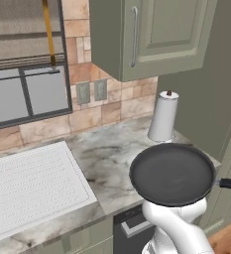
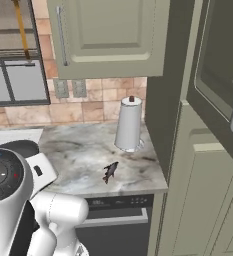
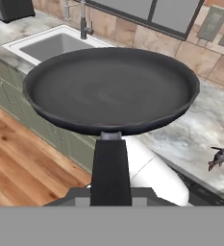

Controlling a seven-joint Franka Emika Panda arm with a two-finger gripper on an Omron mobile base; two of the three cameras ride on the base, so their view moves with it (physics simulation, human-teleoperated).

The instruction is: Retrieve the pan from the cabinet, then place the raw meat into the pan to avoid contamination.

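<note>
Black pan (image 3: 111,89), grey-brown fish (image 2: 109,171), veined grey marble counter (image 2: 83,155).

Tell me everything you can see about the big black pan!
The pan is round, shallow and dark grey-black, with a low curved rim and a smooth, empty inside that looks like metal. A thin, straight black handle sticks out of one side, and the end effector grips that handle. The pan is held level in the air, above the front edge of the marble counter. Nothing else touches it.

The raw meat (image 2: 110,171) lies on the counter (image 2: 83,155) before the paper-towel roll (image 2: 128,123).
</note>
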